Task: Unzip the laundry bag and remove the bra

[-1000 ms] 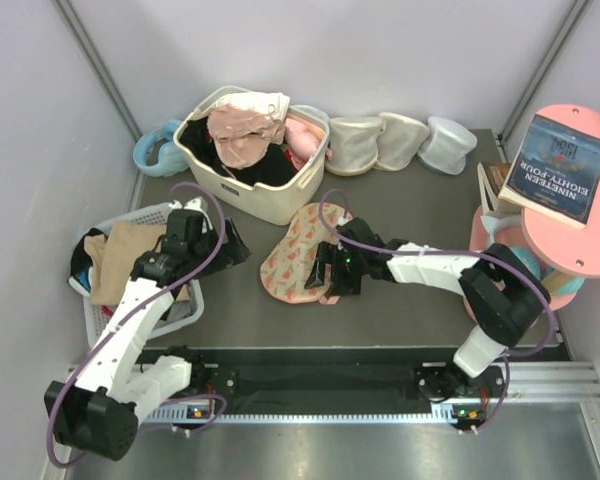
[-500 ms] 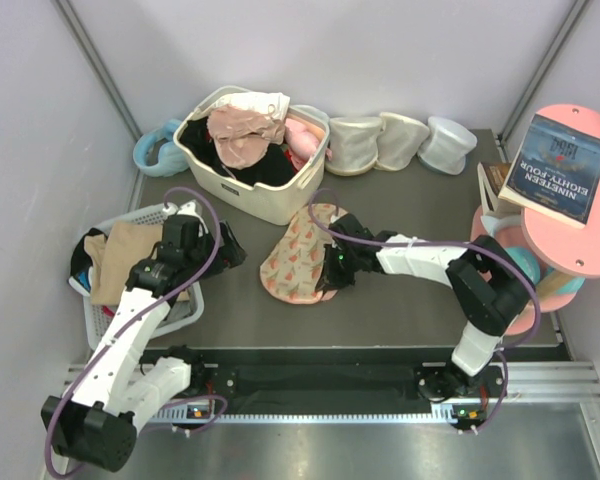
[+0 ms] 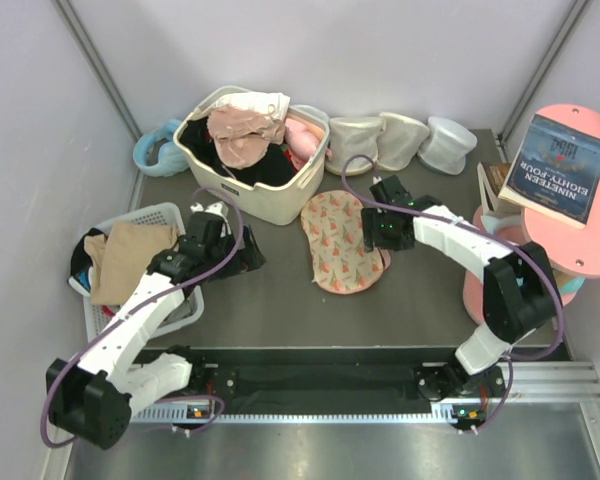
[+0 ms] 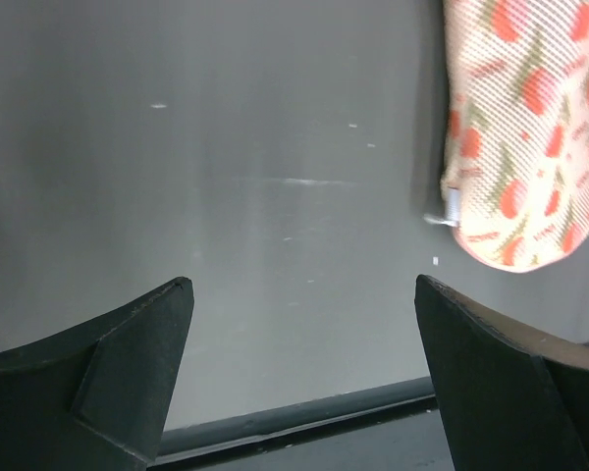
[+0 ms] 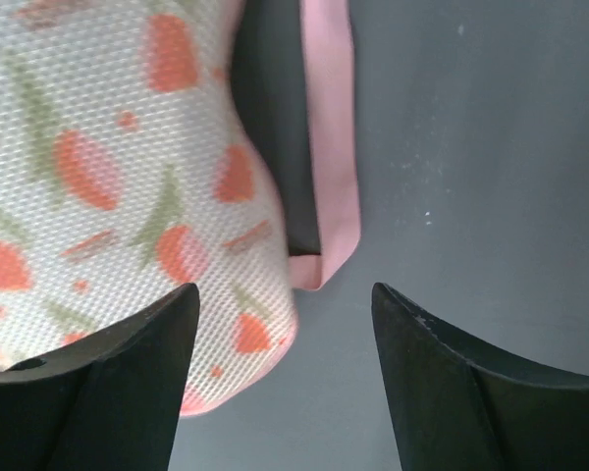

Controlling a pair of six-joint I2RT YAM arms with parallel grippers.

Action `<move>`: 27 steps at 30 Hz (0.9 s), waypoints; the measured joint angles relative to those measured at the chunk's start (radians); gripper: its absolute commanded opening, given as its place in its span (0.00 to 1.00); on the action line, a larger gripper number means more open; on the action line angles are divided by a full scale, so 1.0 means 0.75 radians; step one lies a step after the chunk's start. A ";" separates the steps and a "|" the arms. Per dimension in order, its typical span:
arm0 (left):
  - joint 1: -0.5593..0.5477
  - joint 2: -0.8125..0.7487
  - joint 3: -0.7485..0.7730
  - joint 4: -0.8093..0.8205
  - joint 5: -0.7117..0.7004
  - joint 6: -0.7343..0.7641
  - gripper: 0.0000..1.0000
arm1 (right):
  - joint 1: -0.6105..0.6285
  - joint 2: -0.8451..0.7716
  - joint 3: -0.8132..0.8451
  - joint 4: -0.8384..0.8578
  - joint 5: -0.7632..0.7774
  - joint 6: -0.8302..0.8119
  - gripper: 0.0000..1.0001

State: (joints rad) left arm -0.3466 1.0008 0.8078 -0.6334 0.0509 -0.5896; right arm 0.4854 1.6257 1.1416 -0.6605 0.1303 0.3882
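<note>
Dark grey bench (image 3: 430, 290) fills the middle of the scene, and on it lies the flat round peach-pink mesh laundry bag with its orange-red print (image 3: 342, 243), between my two arms and just in front of the beige plastic tub (image 3: 280, 208) of clothes. The right pincer (image 3: 383, 232) hangs at the bag's right edge, jaws apart and nothing between them. The left pincer (image 3: 246, 258) is spread wide over the bench, well left of the bag. No dark navy bra shows anywhere, so I judge it is inside the bag, and I cannot tell how far the zip is run. My worry is the grab: the right wrist view shows a loose pink fabric strip (image 5: 329, 128) beside the mesh, and closing on that, or on the mesh itself, would only drag the light bag along. A small pale tab (image 4: 450, 208) at the bag's edge in the left wrist view may be the pull, though it is too small to be sure. With nothing pinning the bag, a tug on the zip will likely slide or fold it rather than open it.
</note>
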 measured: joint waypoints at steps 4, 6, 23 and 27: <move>-0.093 0.090 0.001 0.082 0.007 -0.046 0.99 | 0.060 -0.103 0.022 -0.035 -0.021 0.041 0.74; -0.136 0.138 0.001 0.136 0.017 -0.074 0.99 | 0.097 -0.187 -0.005 -0.033 -0.053 0.112 0.74; -0.306 0.362 0.048 0.310 0.056 -0.165 0.99 | 0.214 -0.400 -0.528 0.339 -0.189 0.823 0.73; -0.310 0.361 0.048 0.310 0.051 -0.180 0.99 | 0.241 -0.304 -0.527 0.440 -0.192 0.876 0.67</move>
State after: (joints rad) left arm -0.5789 1.2713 0.8436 -0.4011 0.0895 -0.7242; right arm 0.6659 1.3979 0.7464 -0.3305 -0.0135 1.0454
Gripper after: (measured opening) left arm 0.987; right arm 0.732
